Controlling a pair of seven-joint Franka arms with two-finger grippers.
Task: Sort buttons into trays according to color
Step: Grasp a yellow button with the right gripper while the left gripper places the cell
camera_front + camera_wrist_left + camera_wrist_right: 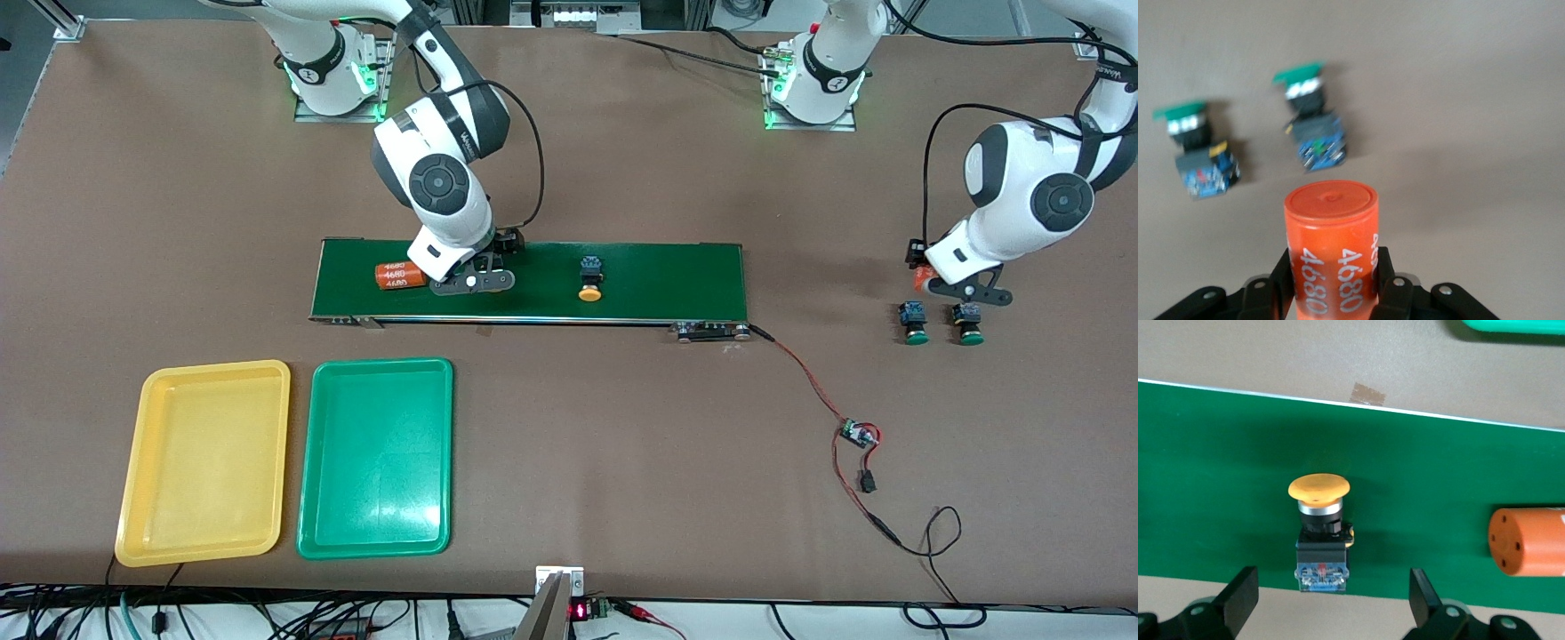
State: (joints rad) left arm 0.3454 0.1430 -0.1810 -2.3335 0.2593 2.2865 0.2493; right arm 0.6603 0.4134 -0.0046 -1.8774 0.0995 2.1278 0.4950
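One yellow-capped button lies on the dark-green belt. My right gripper hangs open over the belt, beside that button, which sits just ahead of the gap between its fingers. Two green-capped buttons stand side by side on the table at the left arm's end. Above them my left gripper is shut on an orange "4680" cylinder. The yellow tray and the green tray lie side by side, nearer the front camera than the belt.
A second orange "4680" cylinder lies on the belt beside the right gripper. A red-and-black cable with a small circuit board runs from the belt's end toward the front edge.
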